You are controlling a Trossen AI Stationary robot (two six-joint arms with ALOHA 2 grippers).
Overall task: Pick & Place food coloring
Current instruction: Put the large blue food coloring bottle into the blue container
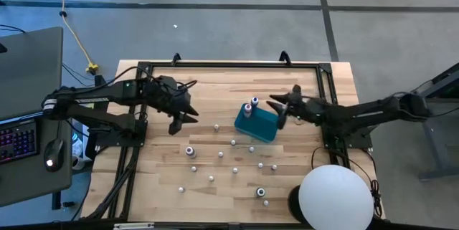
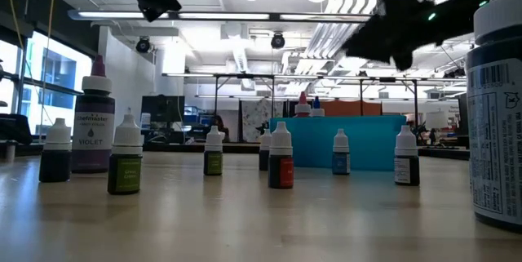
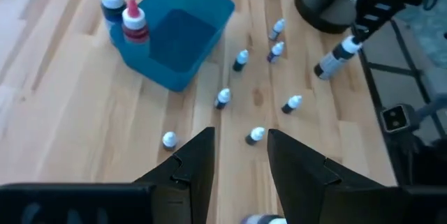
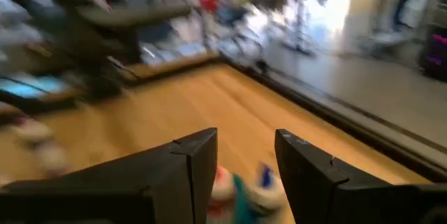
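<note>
The food coloring is several tiny white-capped bottles (image 1: 221,154) standing scattered on the wooden table, and also (image 3: 223,98) in the left wrist view. Two bottles with a red top (image 1: 247,109) and a blue top (image 1: 254,102) stand in the teal box (image 1: 257,125) at its far-left corner. My left gripper (image 1: 183,118) hovers open above the table, left of the box; its fingers (image 3: 241,161) frame a small white-capped bottle and touch nothing. My right gripper (image 1: 277,109) hovers open at the box's right side, to the right of the two tall bottles (image 4: 222,182).
Two larger dark bottles (image 1: 190,151) (image 1: 261,192) stand among the small ones. A white dome (image 1: 336,195) on a dark base fills the near-right corner. A black frame (image 1: 229,64) borders the table. The low view shows a violet bottle (image 2: 92,123) and a big bottle (image 2: 497,107) close by.
</note>
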